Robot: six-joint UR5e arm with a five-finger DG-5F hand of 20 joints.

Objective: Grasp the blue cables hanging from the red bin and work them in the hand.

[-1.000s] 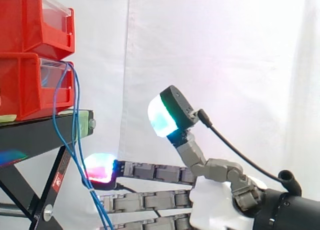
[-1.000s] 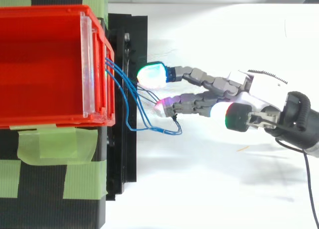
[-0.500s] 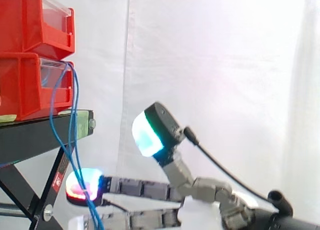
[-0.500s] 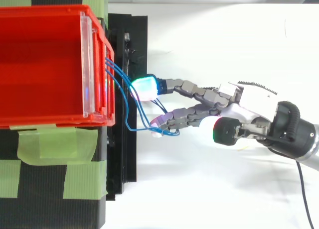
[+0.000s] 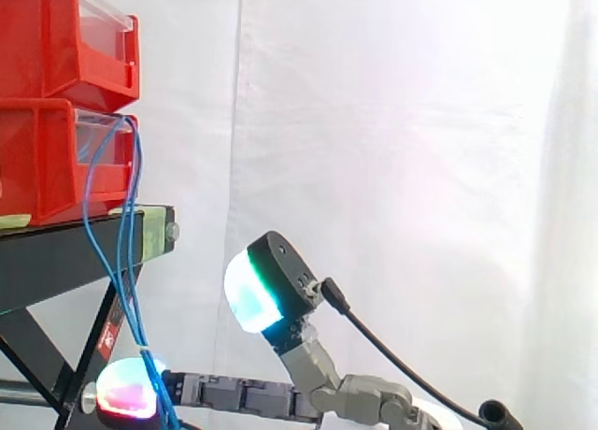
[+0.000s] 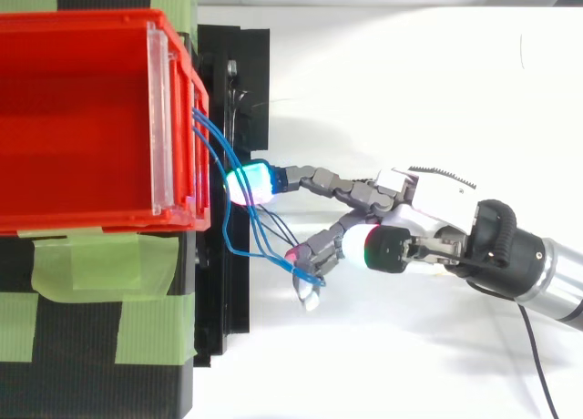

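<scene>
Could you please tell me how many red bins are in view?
2: the upper bin sits on the lower bin, which rests on the black stand at the side view's left. Others may be hidden beyond that edge.

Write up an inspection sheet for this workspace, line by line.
Surface: black stand, patched with green tape, carries the bins.
Job's things: two stacked red bins; blue cables come out of the lower one's front.
Clutter: nothing seen.
Hand: hand sits low beside the stand; one finger is straight with its pad on the cables, other fingers are curled round their loop.
Cables: the blue ones hang down past the stand's edge and gather at the hand.
Surroundings: white curtain behind.
</scene>
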